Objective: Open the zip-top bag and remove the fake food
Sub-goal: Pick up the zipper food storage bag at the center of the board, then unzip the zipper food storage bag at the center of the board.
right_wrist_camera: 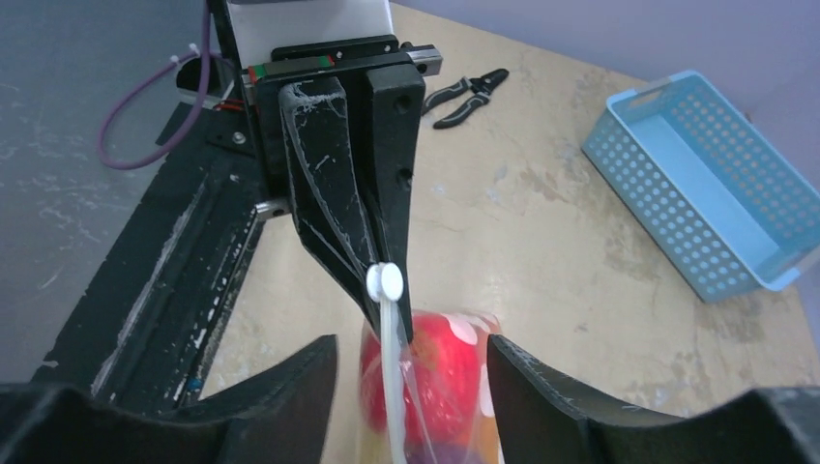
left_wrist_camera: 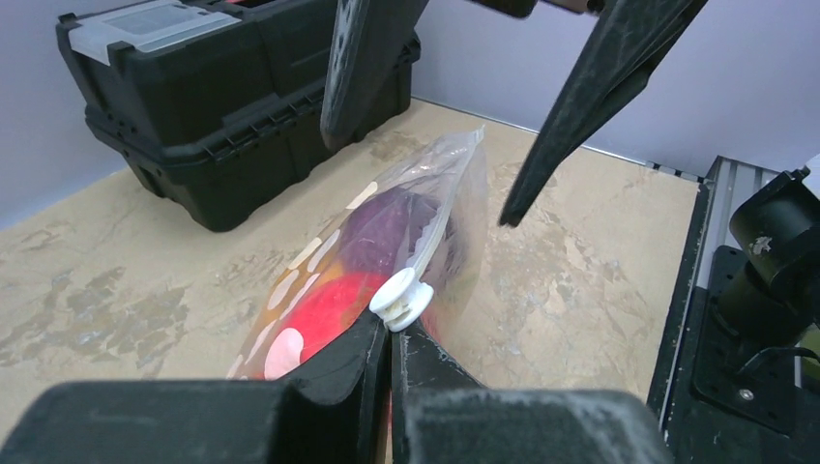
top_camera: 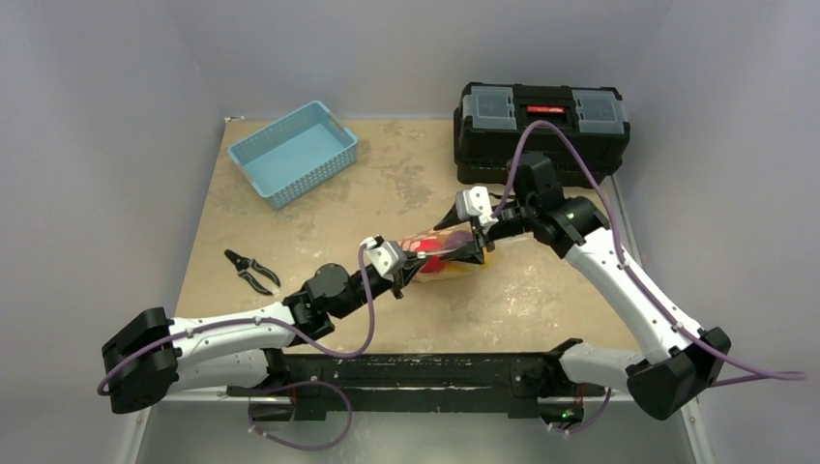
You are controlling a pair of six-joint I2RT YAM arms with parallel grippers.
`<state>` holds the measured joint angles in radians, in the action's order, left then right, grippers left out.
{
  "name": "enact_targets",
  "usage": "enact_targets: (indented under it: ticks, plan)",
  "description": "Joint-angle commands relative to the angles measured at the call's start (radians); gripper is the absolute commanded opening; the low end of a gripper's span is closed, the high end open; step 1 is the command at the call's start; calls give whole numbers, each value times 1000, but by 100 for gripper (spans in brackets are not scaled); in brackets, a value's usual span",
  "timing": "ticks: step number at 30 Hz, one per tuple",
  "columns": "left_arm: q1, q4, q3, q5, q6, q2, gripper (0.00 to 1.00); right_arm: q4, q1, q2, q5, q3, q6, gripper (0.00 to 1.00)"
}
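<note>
left hand (left_wrist_camera: 390, 333): fingers pressed together, clamped on the zip-top bag (left_wrist_camera: 387, 251) at its white zip strip, right under the round white slider (left_wrist_camera: 399, 300). the right wrist view agrees: the slider (right_wrist_camera: 385, 282) sits at the very tips of the left fingers.

right hand (right_wrist_camera: 411, 343): fingers apart, one on each side of the bag's other end. in the left wrist view its two black fingers (left_wrist_camera: 580, 97) hang down over the bag's upturned corner. cannot tell whether either one touches the plastic.

bag (top_camera: 447, 253): mid-bench, stretched between the two hands, on the near side of the black toolbox (top_camera: 541, 130). cannot tell whether its underside rests on the bench (top_camera: 387, 193).

fake food (right_wrist_camera: 445, 372): all inside the bag. a red piece lies nearest the slider, a purple piece (left_wrist_camera: 382, 232) lies further along, and there is some orange-yellow underneath.

elsewhere: light-blue perforated basket (top_camera: 293, 152) at the far left corner; pliers (top_camera: 251, 273) on the left side of the bench, well apart from the bag.
</note>
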<state>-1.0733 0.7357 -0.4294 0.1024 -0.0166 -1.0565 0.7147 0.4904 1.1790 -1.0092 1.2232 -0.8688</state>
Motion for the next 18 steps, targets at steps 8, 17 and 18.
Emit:
enact_targets:
  ticks: [8,17,18]
  plan:
    - [6,-137,-140,-46,-63,16,0,-1,71,27,40,12,44,41]
    - [6,-154,-170,-50,-77,-10,0,-18,85,18,12,-1,59,35]
    - [6,-156,-172,-51,-78,-11,0,-19,86,16,13,-2,61,34]
